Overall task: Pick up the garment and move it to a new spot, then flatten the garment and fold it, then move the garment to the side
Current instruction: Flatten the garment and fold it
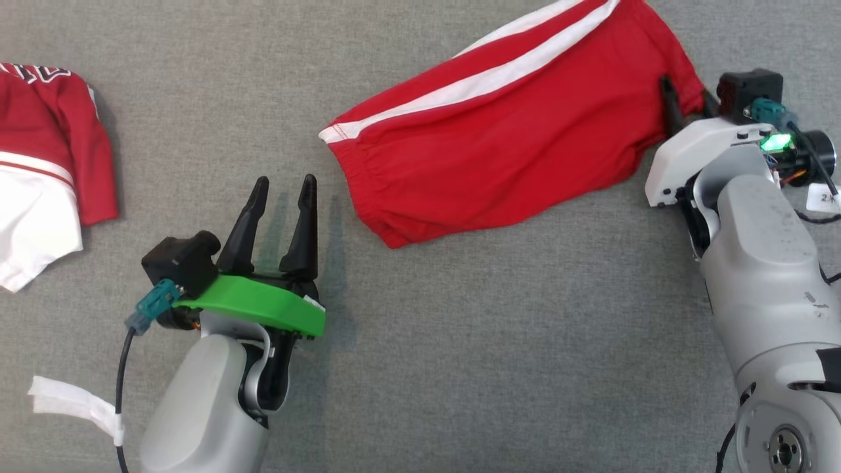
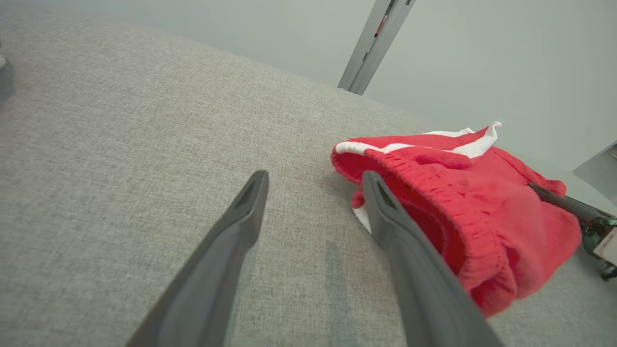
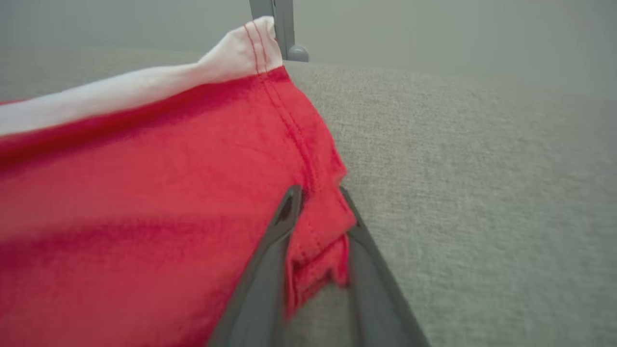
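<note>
Red shorts with white side stripes [image 1: 499, 131] lie slanted across the grey cloth surface, waistband toward the lower left. My right gripper [image 1: 683, 98] is closing on the shorts' right hem corner; in the right wrist view the red fabric [image 3: 144, 202] is bunched between its fingers [image 3: 272, 250]. My left gripper [image 1: 286, 190] stands open just left of the waistband, holding nothing. The left wrist view shows the elastic waistband [image 2: 434, 202] beside its right finger [image 2: 409, 250], apart from it.
A folded red and white jersey [image 1: 46, 164] lies at the left edge. A strip of white tape [image 1: 75, 404] sits at the lower left by my left forearm. Grey metal posts [image 2: 373, 43] stand beyond the surface's far edge.
</note>
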Motion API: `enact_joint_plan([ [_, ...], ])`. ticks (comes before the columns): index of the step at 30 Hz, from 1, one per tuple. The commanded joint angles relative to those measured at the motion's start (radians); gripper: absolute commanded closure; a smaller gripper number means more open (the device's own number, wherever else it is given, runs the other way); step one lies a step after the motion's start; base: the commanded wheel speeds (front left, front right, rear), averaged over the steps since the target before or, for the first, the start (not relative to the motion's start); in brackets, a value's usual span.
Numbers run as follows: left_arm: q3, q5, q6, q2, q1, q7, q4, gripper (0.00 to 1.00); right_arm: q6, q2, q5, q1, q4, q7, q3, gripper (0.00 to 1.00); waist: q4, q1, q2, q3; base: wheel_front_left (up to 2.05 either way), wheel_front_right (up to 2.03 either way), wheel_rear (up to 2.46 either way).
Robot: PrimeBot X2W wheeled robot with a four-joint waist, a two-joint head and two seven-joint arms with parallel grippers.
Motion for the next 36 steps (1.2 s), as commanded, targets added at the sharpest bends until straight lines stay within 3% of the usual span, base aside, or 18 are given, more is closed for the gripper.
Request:
enact_joint_plan([
  [1,0.007,0.009,0.002,-0.002,0.019,-0.001,0.008,0.00,-0.002,-0.009,0.002,0.057,0.029,0.001,-0.025,1.00,-0.009,-0.0001,0.0000,-0.029,0.00,0.00,0.00],
  [9,0.070,0.075,0.002,-0.008,0.092,-0.001,0.035,0.00,-0.002,-0.006,0.100,0.137,0.056,-0.031,-0.070,1.00,-0.047,-0.0001,0.0000,-0.138,0.00,0.00,0.00],
  [20,0.123,0.138,0.002,-0.027,0.235,-0.001,0.069,0.00,-0.002,-0.006,0.325,0.391,-0.086,-0.033,-0.001,1.00,-0.093,-0.0001,0.0000,-0.282,0.00,0.00,0.00],
  [29,0.117,0.157,0.002,-0.045,0.309,-0.001,0.067,0.00,-0.002,-0.005,0.414,0.500,-0.205,-0.034,0.029,1.00,-0.085,-0.0001,0.0000,-0.325,0.00,0.00,0.00],
  [33,0.110,0.160,0.002,-0.048,0.310,-0.001,0.072,0.00,-0.001,-0.003,0.485,0.457,-0.273,-0.034,0.133,1.00,-0.068,-0.0001,0.0000,-0.331,0.00,0.00,0.00],
  [36,0.109,0.160,0.002,-0.049,0.306,-0.001,0.074,0.00,-0.001,-0.004,0.592,0.427,-0.329,-0.034,0.286,1.00,-0.050,-0.0001,0.0000,-0.339,0.00,0.00,0.00],
])
